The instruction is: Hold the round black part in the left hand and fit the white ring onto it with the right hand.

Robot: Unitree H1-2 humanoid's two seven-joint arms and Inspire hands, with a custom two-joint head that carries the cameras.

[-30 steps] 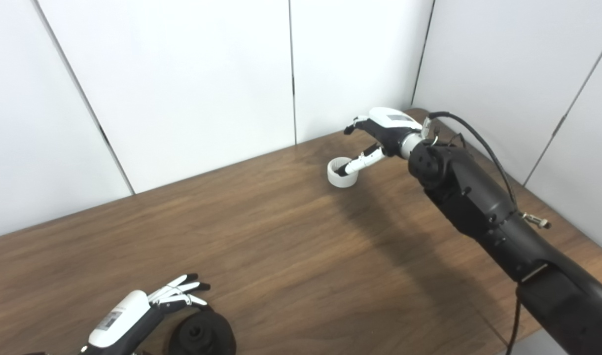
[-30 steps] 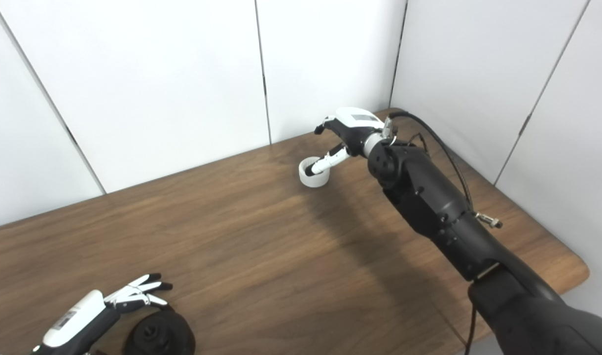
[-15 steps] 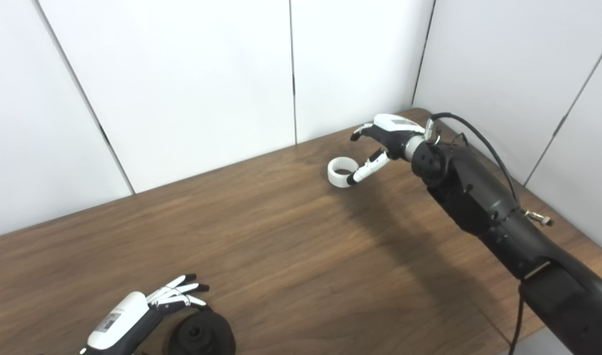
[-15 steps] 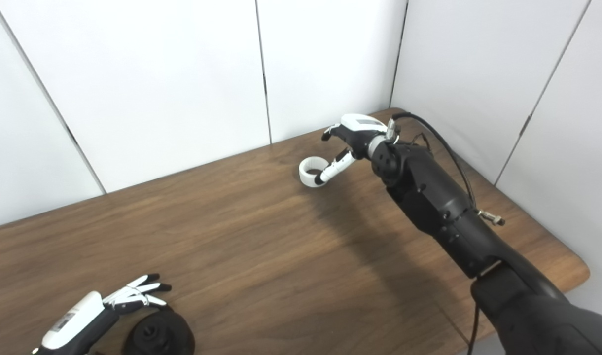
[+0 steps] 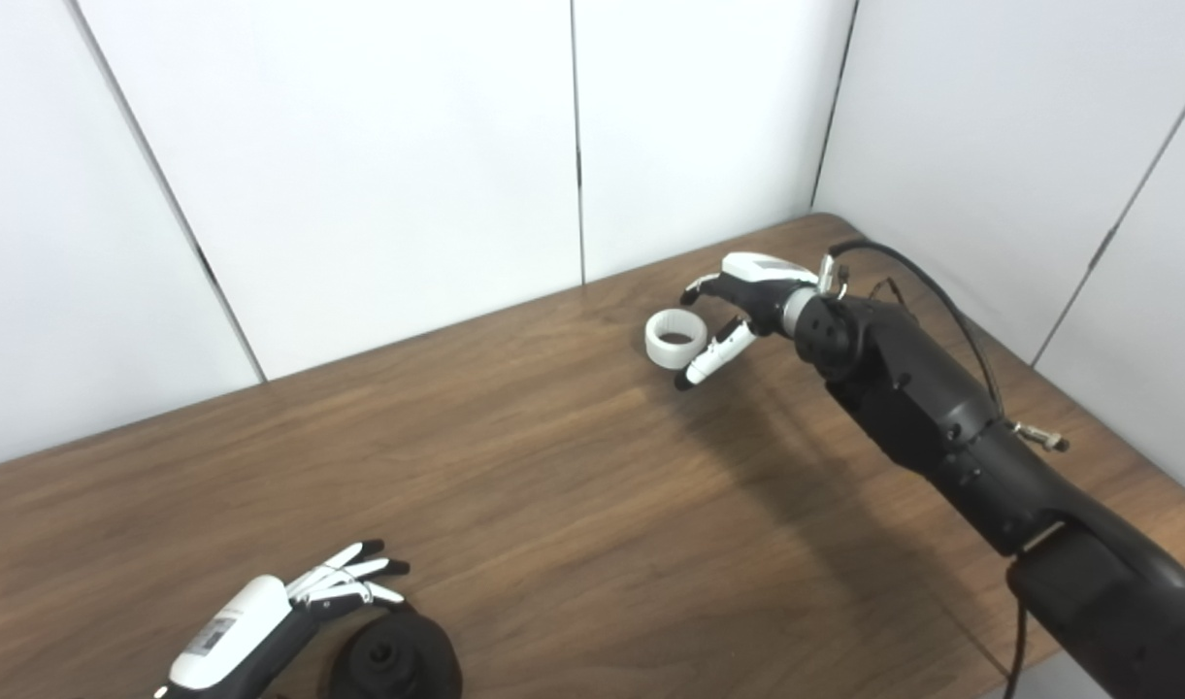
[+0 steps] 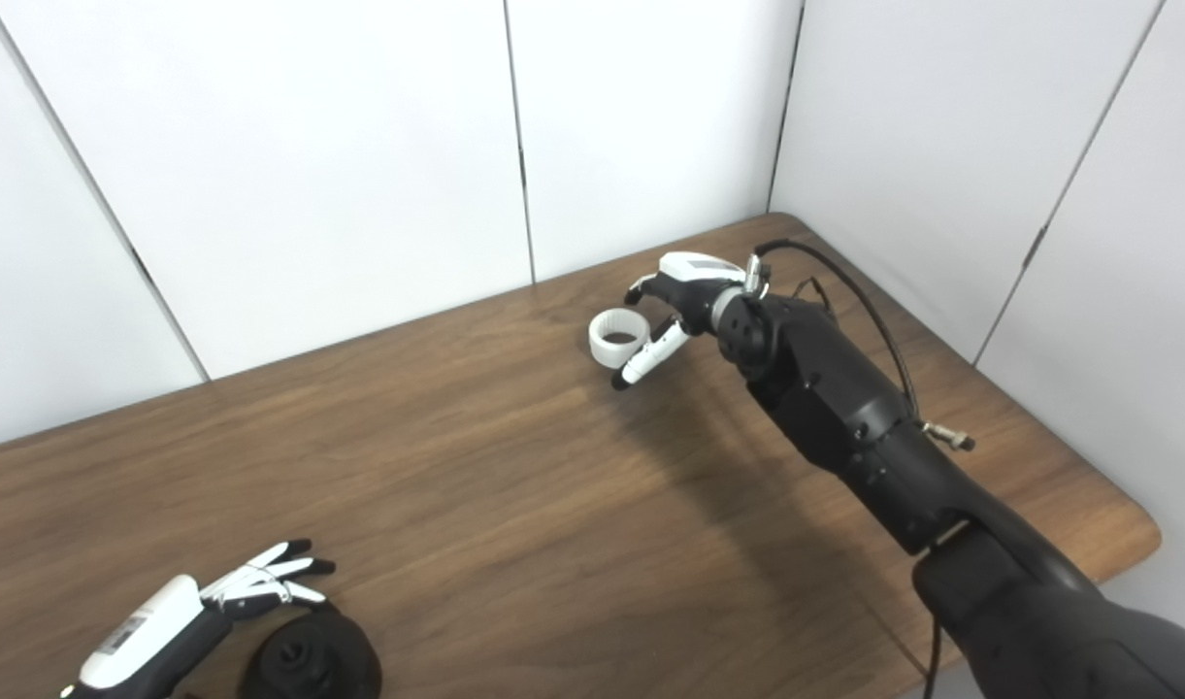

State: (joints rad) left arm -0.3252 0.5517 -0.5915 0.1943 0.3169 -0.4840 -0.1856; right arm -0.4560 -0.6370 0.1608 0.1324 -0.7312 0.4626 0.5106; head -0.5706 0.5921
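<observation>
1. Where the dark wooden table [image 5: 573, 466] nears the far wall, we see the white plastic ring [image 5: 672, 338] lying flat.
2. Right robot hand [image 5: 742, 306]: fingers spread, empty, just beside it.
3. Left robot hand [image 5: 281, 612]: spread, empty, beside the round black part [image 5: 395, 662].

Looking down from head height onto the wooden table [image 5: 553, 466], side by side, sharing nearly the whole scene.

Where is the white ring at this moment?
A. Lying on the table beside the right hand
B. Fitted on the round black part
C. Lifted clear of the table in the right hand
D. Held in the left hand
A: the white ring lies flat on the table, with the open right hand just beside it.
</observation>
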